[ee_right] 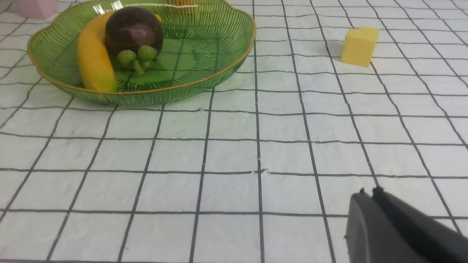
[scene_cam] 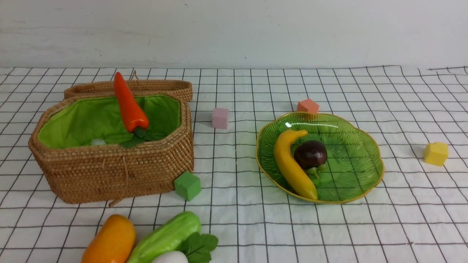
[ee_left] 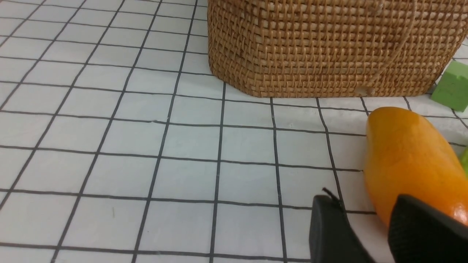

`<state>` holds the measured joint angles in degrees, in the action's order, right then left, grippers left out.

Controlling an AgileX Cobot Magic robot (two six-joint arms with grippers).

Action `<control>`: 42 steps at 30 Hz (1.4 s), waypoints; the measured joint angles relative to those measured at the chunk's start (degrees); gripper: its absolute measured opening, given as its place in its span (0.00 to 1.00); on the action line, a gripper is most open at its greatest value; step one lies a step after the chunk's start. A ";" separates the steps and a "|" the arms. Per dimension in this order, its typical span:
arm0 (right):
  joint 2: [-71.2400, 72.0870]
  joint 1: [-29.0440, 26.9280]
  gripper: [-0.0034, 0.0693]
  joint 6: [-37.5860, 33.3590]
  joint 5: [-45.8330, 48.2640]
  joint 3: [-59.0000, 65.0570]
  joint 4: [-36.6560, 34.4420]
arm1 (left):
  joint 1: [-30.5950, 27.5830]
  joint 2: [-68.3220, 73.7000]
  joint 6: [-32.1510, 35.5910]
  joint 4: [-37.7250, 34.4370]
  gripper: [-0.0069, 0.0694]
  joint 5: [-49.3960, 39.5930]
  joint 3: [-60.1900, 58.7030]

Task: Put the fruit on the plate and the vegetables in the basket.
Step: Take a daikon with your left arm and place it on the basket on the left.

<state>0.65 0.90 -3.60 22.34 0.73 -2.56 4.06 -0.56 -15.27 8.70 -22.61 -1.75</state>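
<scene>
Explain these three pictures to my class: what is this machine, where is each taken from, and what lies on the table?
It is a robot with two arms. The wide picture looks forward from between the arms; the other two come from cameras on the wrists. On the checked cloth, a basket holds a carrot, and a green plate holds a banana and a mangosteen. A mango, a cucumber and a radish lie nearest the robot, plus a pink cube, an orange cube, a yellow cube and a green cube. The black left fingers stand open beside the mango; the right fingers are shut. Nothing is held.
</scene>
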 joint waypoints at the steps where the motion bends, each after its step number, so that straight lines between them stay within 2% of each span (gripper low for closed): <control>1: 0.00 0.00 0.08 0.00 0.00 0.00 0.00 | 0.00 0.00 0.00 0.00 0.40 0.00 0.00; 13: 0.00 0.04 0.10 0.00 0.00 0.02 0.02 | 0.00 0.00 0.00 0.00 0.40 0.00 0.00; 15: 0.00 0.04 0.10 0.00 0.00 0.02 0.02 | 0.00 0.00 -0.57 -1.31 0.40 2.79 0.00; 19: 0.00 0.04 0.10 0.00 0.00 0.02 0.02 | 0.00 0.00 -1.76 -3.38 0.40 11.72 0.00; 22: 0.00 0.04 0.10 0.00 0.00 0.02 0.02 | 0.00 0.00 -4.41 -4.71 0.40 25.43 0.00; 23: 0.00 0.04 0.10 0.00 0.00 0.02 0.02 | 0.00 0.00 -4.70 -4.95 0.40 26.26 0.00; 25: 0.00 0.04 0.11 0.00 0.00 0.02 0.02 | 0.00 0.00 -8.55 -6.45 0.40 34.77 0.00; 27: 0.00 0.04 0.12 -0.04 -0.02 0.02 0.02 | 0.00 0.00 -13.25 -7.55 0.40 47.01 0.09; 29: 0.00 0.04 0.12 -0.04 -0.02 0.02 0.02 | 0.00 0.00 -15.19 -7.28 0.40 50.00 2.68; 31: 0.00 0.04 0.12 -0.04 -0.02 0.02 0.02 | 0.00 0.00 -16.61 -6.93 0.40 47.68 7.40; 35: 0.00 0.04 0.13 -0.04 -0.02 0.02 0.02 | 0.05 5.12 -17.80 -3.78 0.40 30.88 26.66; 36: 0.00 0.04 0.13 -0.04 -0.02 0.02 0.02 | 0.05 8.23 -17.08 -2.22 0.40 23.20 32.38; 37: 0.00 0.04 0.13 -0.04 -0.02 0.02 0.02 | 0.05 8.81 -17.08 -1.97 0.40 23.20 33.32; 38: 0.00 0.04 0.14 -0.04 -0.02 0.02 0.02 | 0.05 14.23 -15.98 0.38 0.40 12.16 40.82; 40: 0.00 0.04 0.14 -0.04 -0.02 0.02 0.02 | 0.05 19.89 -15.06 2.44 0.40 0.72 46.44; 41: 0.00 0.04 0.14 -0.04 -0.02 0.02 0.02 | 0.05 20.51 -14.98 2.67 0.40 -0.52 46.91; 42: 0.00 0.04 0.15 -0.04 -0.02 0.02 0.02 | 0.78 25.04 -14.15 4.64 0.40 -9.26 49.71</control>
<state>0.65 0.94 -3.65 22.32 0.75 -2.54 4.85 24.48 -29.42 13.34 -31.87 47.97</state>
